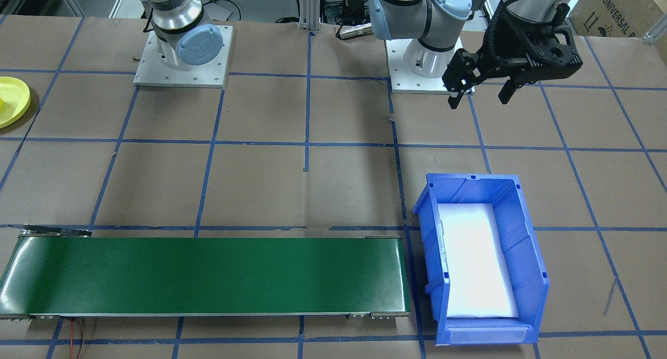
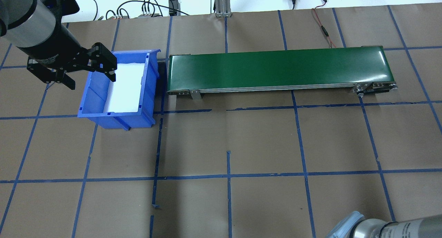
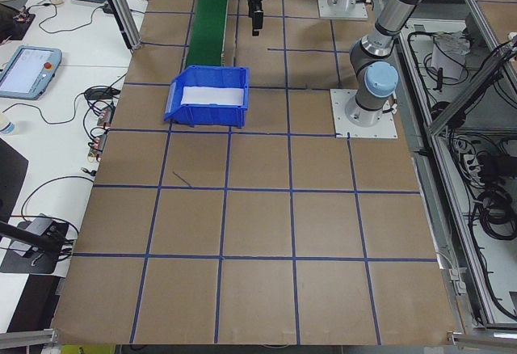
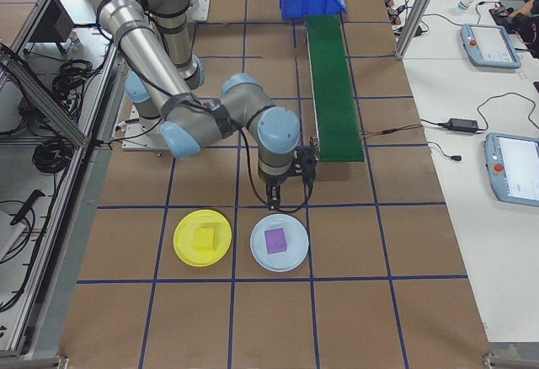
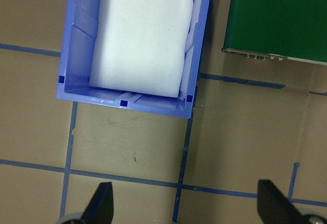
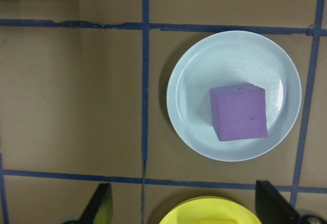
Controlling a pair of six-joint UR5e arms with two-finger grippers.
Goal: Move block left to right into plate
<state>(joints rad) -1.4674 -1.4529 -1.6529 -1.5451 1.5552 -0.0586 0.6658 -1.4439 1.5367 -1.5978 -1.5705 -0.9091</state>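
A yellow block (image 4: 205, 238) lies in the yellow plate (image 4: 184, 249), whose rim also shows at the bottom of the right wrist view as the plate (image 6: 179, 215). Beside it a purple block (image 6: 238, 112) sits in a pale blue plate (image 6: 204, 75). My right gripper (image 4: 284, 207) hangs open high above these plates, nearer the pale blue one, with nothing between its fingers (image 6: 101, 203). Far off at the other end, my left gripper (image 2: 90, 79) is open and empty, hovering by the blue bin (image 2: 92, 93).
A long green conveyor belt (image 2: 276, 68) runs from the blue bin (image 1: 526, 255) toward the plates' end. The bin holds a white foam pad (image 5: 140, 35). Brown paper with a blue tape grid covers the table. Cables lie along the far edge.
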